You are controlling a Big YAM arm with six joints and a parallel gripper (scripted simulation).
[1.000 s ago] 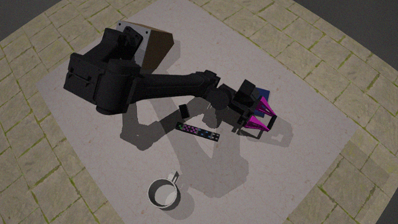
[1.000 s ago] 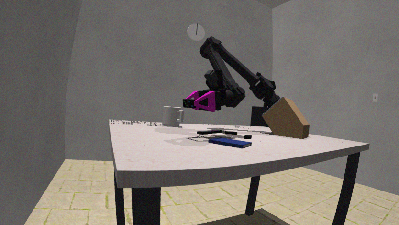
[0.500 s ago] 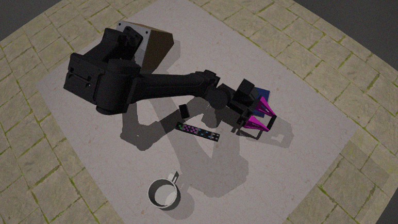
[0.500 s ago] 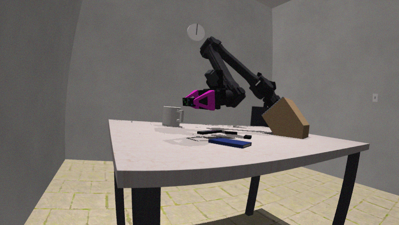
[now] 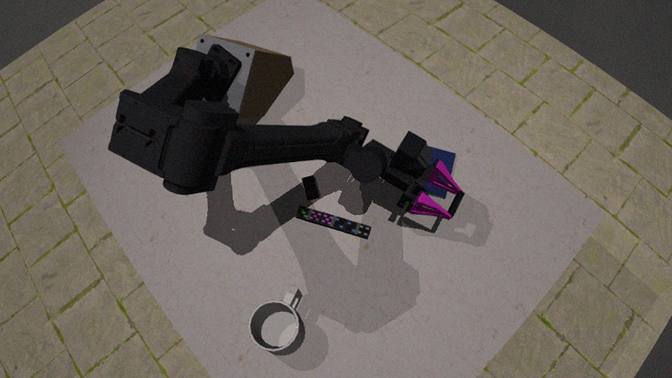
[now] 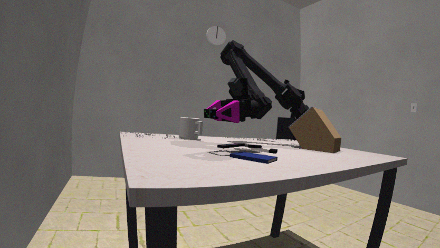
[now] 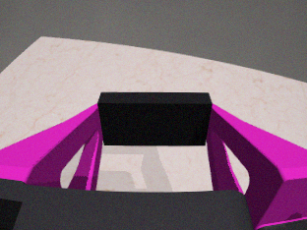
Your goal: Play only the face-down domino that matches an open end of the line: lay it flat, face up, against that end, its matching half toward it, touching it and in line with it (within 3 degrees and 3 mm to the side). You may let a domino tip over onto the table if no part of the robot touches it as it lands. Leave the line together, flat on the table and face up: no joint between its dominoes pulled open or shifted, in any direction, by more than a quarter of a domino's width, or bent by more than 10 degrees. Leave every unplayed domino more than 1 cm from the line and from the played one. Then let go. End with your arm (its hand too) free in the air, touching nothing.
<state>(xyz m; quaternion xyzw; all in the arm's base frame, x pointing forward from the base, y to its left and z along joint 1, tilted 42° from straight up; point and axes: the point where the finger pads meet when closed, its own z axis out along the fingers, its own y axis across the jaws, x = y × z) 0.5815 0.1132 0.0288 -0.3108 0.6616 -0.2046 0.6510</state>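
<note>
My gripper point(image 5: 457, 204) point(image 6: 210, 113) point(image 7: 154, 113) is shut on a black domino, holding it by its ends well above the table, beyond the line's white end. The held domino point(image 5: 460, 199) point(image 6: 208, 113) point(image 7: 154, 124) stands on a long edge; its plain back faces the wrist camera. Green and blue pips show on its outward face in the exterior view. The line point(image 5: 333, 221) point(image 6: 230, 144) of three face-up dominoes runs straight, green at one end, white at the other. A face-down domino point(image 5: 311, 187) point(image 6: 254, 146) lies near the green end. Another point(image 6: 273, 151) is hidden in the top view.
A blue book-like block point(image 5: 445, 163) point(image 6: 252, 157) lies below and beside the gripper. A grey mug point(image 5: 261, 317) point(image 6: 188, 127) stands on the other side of the line. The wooden wedge point(image 5: 272, 81) point(image 6: 314, 132) stands at the arm's base. The arm passes over the table beside the line.
</note>
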